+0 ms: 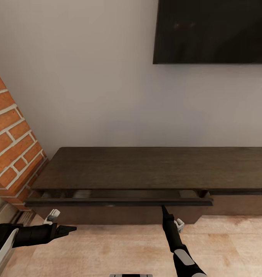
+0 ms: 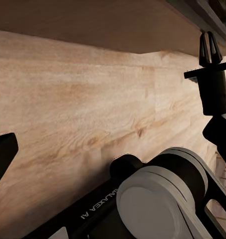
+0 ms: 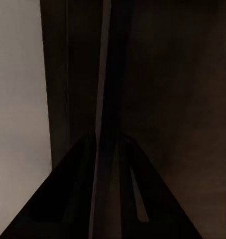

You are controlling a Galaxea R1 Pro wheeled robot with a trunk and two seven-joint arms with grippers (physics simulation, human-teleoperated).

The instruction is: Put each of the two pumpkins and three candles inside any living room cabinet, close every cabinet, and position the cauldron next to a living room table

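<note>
The long, low, dark brown cabinet (image 1: 154,167) stands against the wall, with its left drawer (image 1: 115,201) pulled out a little. My right gripper (image 1: 163,208) points up at the drawer front's upper edge. In the right wrist view its fingers (image 3: 85,164) straddle that thin dark panel (image 3: 108,74) and are shut on it. My left gripper (image 1: 71,229) hovers low over the floor below the drawer's left end and points right. One of its fingers (image 2: 3,154) sits far out to the side, so it is open and holds nothing. The pumpkins, candles, cauldron and table are out of view.
A red brick pillar (image 1: 11,134) juts out just left of the cabinet. A dark screen (image 1: 212,30) hangs on the white wall above it. Pale wooden floor (image 1: 108,250) runs in front. My right arm (image 2: 212,79) crosses the left wrist view.
</note>
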